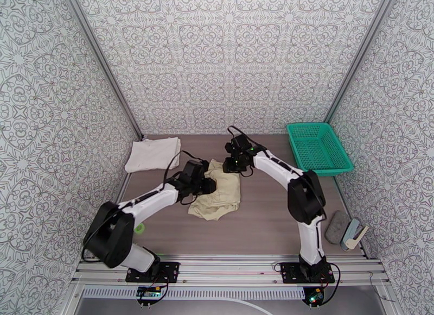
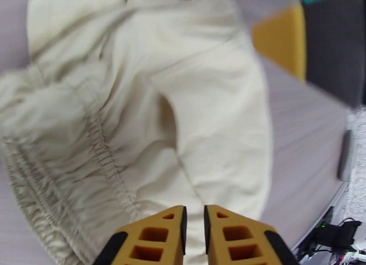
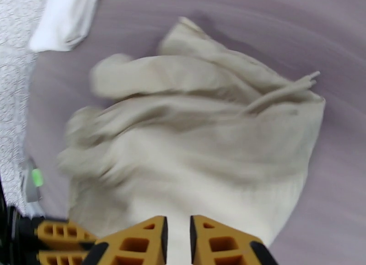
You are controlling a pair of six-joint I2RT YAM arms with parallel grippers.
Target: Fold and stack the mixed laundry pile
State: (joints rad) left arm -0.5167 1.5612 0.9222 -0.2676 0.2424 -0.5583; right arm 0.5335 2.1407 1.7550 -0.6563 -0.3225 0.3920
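The beige shorts [image 1: 221, 194] lie crumpled in the middle of the table, and both grippers are over them. My left gripper [image 1: 211, 184] comes in from the left. In its wrist view the fingers [image 2: 169, 238] stand almost together, with the shorts' cloth [image 2: 151, 106] running down into the narrow gap. My right gripper [image 1: 236, 167] sits at the shorts' far right corner, its fingers [image 3: 137, 245] slightly apart above the pale fabric [image 3: 196, 138]. The white T-shirt [image 1: 152, 153] lies folded flat at the back left, apart from both grippers, and its edge [image 3: 64, 19] also shows in the right wrist view.
A green mesh basket [image 1: 317, 147] stands at the back right against the wall. A grey pad [image 1: 337, 226] and a blue-and-white tool [image 1: 353, 235] lie at the near right edge. A small green ring [image 1: 140, 228] sits near the left arm's base. Patterned walls close in three sides.
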